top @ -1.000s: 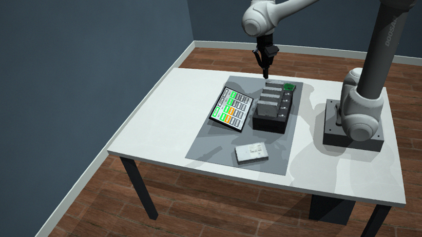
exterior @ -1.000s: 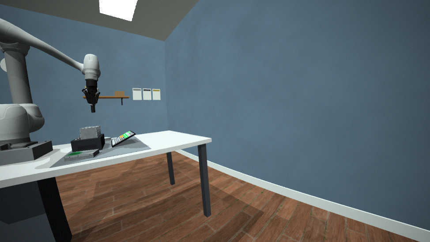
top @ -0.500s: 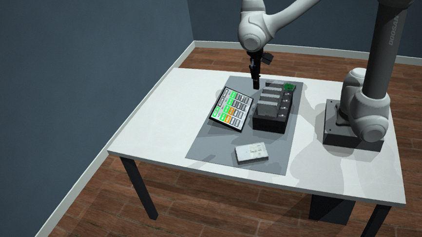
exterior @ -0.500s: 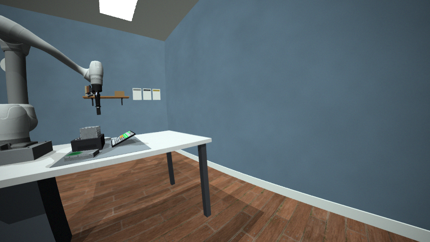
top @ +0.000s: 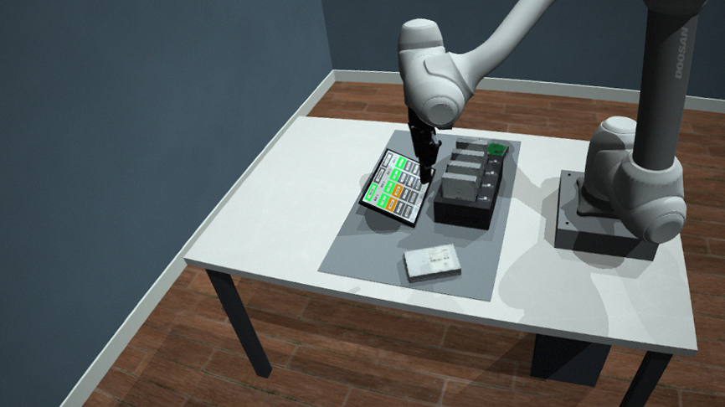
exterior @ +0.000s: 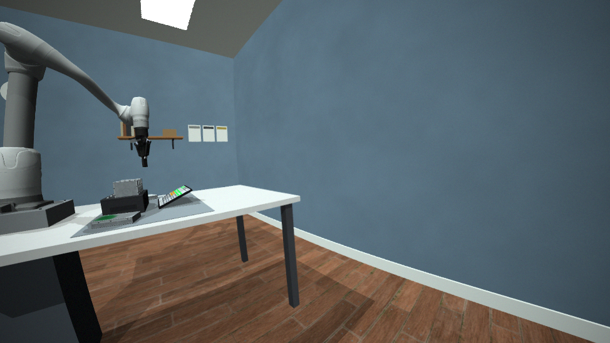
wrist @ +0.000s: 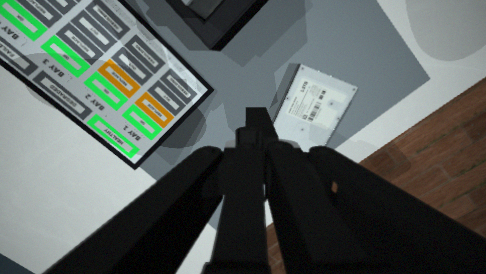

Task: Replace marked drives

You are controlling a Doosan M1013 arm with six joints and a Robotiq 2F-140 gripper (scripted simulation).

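My gripper (top: 425, 181) (exterior: 144, 165) (wrist: 255, 123) is shut and empty, high above the mat, near the screen and dock. The black dock (top: 460, 213) (exterior: 123, 205) stands on the grey mat (top: 351, 254) (exterior: 191, 208) (wrist: 390, 62). Four drives stand upright in it, the nearest drive (top: 459, 187) at its front end. One loose drive (top: 432, 261) (wrist: 310, 107) lies label up at the mat's front. Another loose drive (top: 496, 149) (exterior: 113, 220), green board up, lies beyond the dock. The screen (top: 378, 186) (exterior: 176, 198) (wrist: 115, 92) shows orange REPLACE at BAY 1 and BAY 2, and green HEALTHY.
The screen leans on the mat beside the dock. The robot's base (top: 602, 245) (exterior: 29, 217) stands on the white table (top: 274, 208) (exterior: 255, 196) on the dock's other side. In the wrist view only a corner of the dock shows, at the top.
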